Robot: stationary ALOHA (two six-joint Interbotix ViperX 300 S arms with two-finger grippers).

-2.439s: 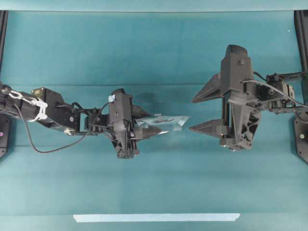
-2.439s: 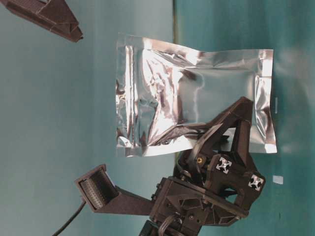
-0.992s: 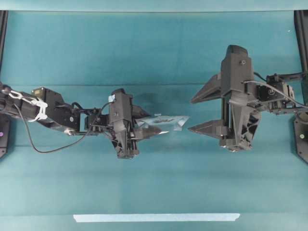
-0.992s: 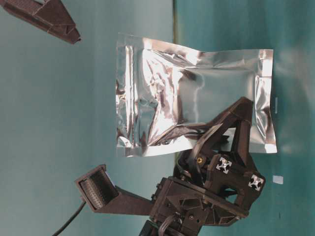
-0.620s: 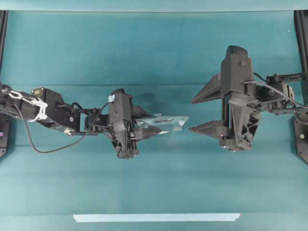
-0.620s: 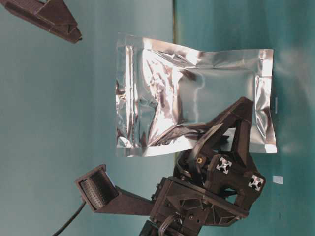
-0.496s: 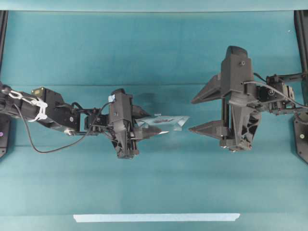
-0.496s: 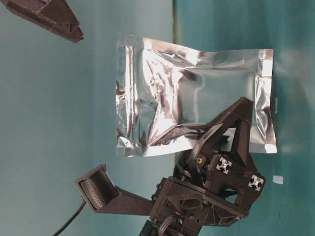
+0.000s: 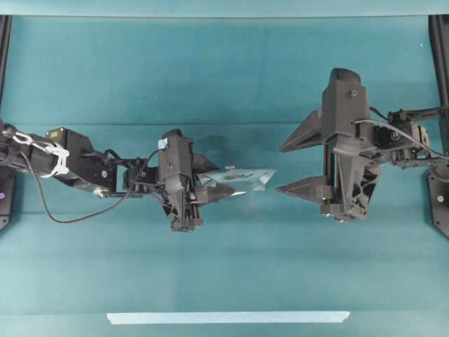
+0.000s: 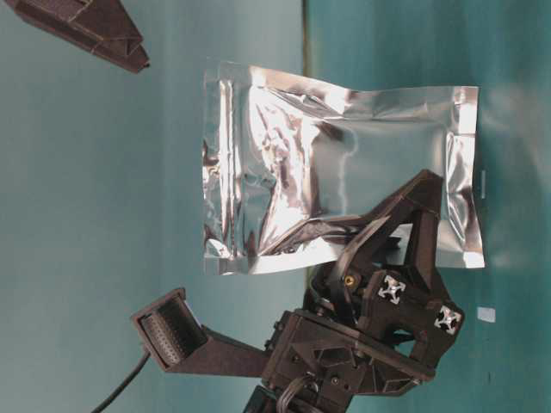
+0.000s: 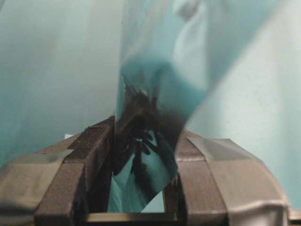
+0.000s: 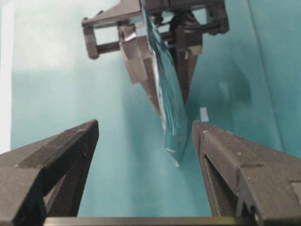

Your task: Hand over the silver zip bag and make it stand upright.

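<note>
The silver zip bag point(image 9: 244, 175) hangs in the air edge-on to the overhead view, a crinkled foil pouch point(image 10: 336, 163). My left gripper point(image 9: 228, 181) is shut on one end of the bag, which is pinched between its two fingers point(image 11: 143, 136). My right gripper point(image 9: 279, 168) faces it from the right and stands open wide. The bag's free end point(image 12: 171, 136) sits just ahead of the right gripper point(image 12: 146, 126), nearer its right-hand finger, and touches neither finger.
A pale tape strip point(image 9: 228, 317) lies along the teal table's front edge. A tiny white scrap point(image 10: 486, 314) lies on the cloth below the bag. Dark frame posts point(image 9: 440, 42) stand at the far corners.
The right gripper's fingers have drifted very slightly. The bag and the left gripper have held still.
</note>
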